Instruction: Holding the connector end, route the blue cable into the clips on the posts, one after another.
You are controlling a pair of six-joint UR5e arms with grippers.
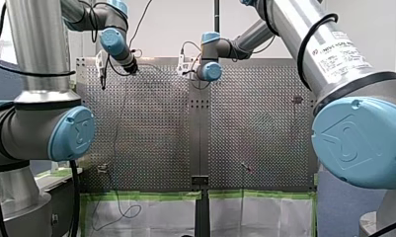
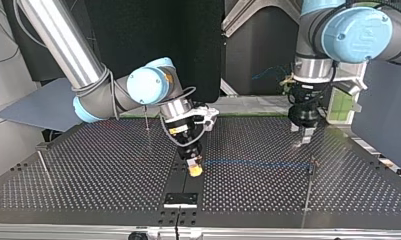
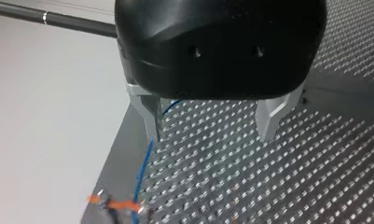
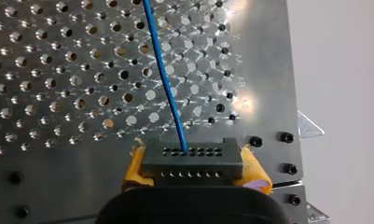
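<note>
In the right wrist view my right gripper (image 4: 192, 179) is shut on the grey connector (image 4: 191, 161), with a yellow pad on each side of it. The blue cable (image 4: 163, 74) leaves the connector and runs ahead over the perforated plate. In the top view my right gripper (image 2: 194, 167) is low over the table's middle, and the blue cable (image 2: 258, 163) stretches from it to a thin post (image 2: 312, 167). My left gripper (image 3: 212, 135) is open; the cable (image 3: 145, 163) passes close by one metal finger (image 3: 149, 116) down to an orange clip (image 3: 117, 205).
Other thin posts stand at the top view's left (image 2: 42, 160) and behind my right arm (image 2: 146, 120). A black bracket (image 2: 180, 199) sits at the near table edge. In the front view a dark cable loop (image 1: 126, 213) hangs below the table edge.
</note>
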